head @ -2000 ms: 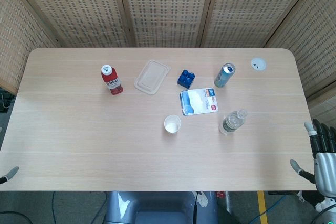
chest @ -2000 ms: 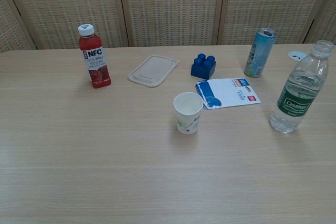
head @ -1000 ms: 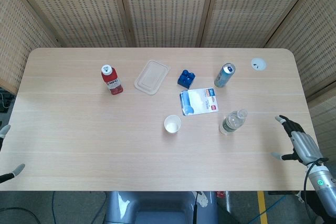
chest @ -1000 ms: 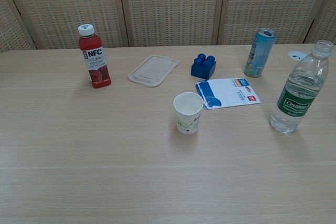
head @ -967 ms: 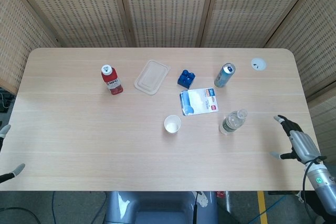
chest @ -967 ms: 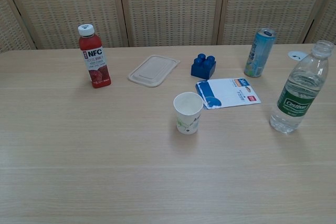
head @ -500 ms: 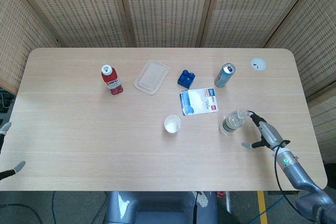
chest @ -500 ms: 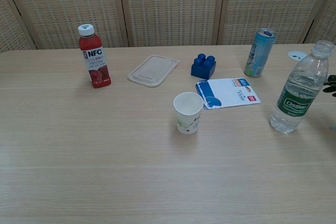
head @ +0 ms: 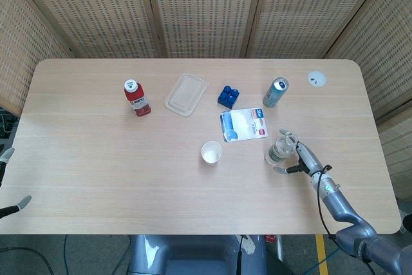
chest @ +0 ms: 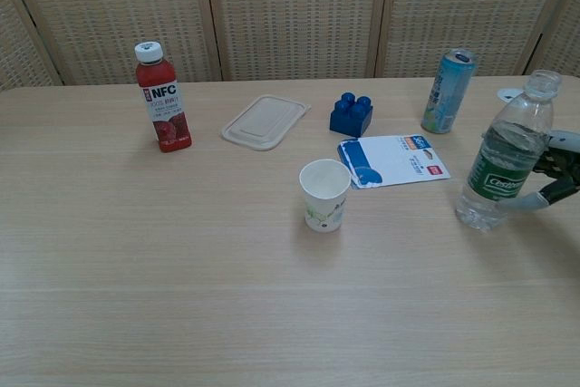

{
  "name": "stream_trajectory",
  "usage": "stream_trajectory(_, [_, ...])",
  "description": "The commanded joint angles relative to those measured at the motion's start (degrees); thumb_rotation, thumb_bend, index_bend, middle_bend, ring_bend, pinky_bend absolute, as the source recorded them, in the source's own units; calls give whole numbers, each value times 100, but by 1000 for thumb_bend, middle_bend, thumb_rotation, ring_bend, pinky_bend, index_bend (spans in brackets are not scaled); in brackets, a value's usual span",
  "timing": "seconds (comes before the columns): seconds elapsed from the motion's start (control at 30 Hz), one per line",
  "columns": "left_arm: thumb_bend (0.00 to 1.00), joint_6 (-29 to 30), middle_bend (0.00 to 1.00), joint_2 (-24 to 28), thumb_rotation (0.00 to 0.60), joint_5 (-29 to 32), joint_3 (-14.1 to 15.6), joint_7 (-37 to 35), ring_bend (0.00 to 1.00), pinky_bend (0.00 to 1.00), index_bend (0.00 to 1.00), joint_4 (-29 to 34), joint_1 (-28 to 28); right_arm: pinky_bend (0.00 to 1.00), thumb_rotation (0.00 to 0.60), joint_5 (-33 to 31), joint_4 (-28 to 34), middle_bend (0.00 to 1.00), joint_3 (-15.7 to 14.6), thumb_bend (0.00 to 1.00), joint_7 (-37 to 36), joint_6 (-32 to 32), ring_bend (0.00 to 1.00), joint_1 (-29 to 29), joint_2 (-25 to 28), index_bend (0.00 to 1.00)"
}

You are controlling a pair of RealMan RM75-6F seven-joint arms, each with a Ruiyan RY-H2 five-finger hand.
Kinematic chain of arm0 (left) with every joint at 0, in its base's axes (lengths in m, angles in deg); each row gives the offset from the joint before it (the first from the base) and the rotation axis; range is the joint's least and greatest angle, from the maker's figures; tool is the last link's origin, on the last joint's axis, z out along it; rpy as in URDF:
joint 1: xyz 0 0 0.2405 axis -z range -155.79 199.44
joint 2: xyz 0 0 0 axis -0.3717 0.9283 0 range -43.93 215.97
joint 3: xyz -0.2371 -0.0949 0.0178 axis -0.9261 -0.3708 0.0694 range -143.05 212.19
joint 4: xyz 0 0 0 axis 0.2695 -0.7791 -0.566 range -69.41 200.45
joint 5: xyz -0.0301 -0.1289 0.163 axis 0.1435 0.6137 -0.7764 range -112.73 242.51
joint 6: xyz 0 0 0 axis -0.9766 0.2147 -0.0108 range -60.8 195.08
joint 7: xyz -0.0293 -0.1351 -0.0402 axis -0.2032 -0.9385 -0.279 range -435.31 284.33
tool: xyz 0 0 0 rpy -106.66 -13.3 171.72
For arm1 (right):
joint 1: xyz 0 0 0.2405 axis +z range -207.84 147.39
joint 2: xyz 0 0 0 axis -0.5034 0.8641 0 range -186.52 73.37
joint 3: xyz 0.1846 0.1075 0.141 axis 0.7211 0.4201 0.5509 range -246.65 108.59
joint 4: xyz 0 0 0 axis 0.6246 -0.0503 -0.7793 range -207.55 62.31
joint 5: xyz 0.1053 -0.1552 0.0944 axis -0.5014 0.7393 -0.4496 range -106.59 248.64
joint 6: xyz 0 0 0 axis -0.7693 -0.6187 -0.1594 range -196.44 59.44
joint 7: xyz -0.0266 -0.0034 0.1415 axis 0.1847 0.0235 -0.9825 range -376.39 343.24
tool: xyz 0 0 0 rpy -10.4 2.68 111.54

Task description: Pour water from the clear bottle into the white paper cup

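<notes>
The clear bottle (head: 278,151) with a green label stands uncapped, right of centre, leaning slightly right in the chest view (chest: 503,168). The white paper cup (head: 211,152) stands open and upright to its left (chest: 324,194). My right hand (head: 297,155) is at the bottle's right side (chest: 554,177). Its thumb and fingers reach around the bottle and touch it, still spread wider than the bottle. Only two fingertips of my left hand (head: 19,203) show at the table's left edge, apart and holding nothing.
A blue-and-white card (head: 244,124) lies just behind the cup and bottle. A blue can (head: 275,92), a blue brick (head: 227,96), a flat plastic lid (head: 187,94) and a red juice bottle (head: 136,97) stand further back. A small white disc (head: 316,79) lies at the far right.
My right hand has come in from the table's right edge to the bottle and now touches it. The bottle has shifted slightly left. The left hand has barely moved.
</notes>
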Motion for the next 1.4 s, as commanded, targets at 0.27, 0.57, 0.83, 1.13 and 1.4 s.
stream_trajectory(0.27, [67,-72,0,-12,600,82,-25,1,0,0,0,-24,44,0,600,-605,-365,0,372,0,-136,-164,0,68,-484,0])
stream_trajectory(0.57, [68,-114,0,-24,600,98,-13,33,0,0,0,-18,67,14,600,-586,-355,279,392,3,-463,-195,99,134,-596,187])
stream_trajectory(0.83, [69,-129,0,-15,600,98,-6,1,0,0,0,-8,78,534,600,-812,-500,548,601,424,20,135,410,99,-907,529])
stream_trajectory(1.13, [69,-157,0,-2,600,70,16,-47,0,0,0,1,95,564,600,-558,-157,548,613,442,788,615,416,202,-737,551])
stream_trajectory(1.4, [70,-166,0,43,600,48,23,-117,0,0,0,39,107,564,600,-801,451,548,883,446,2576,623,416,502,-510,557])
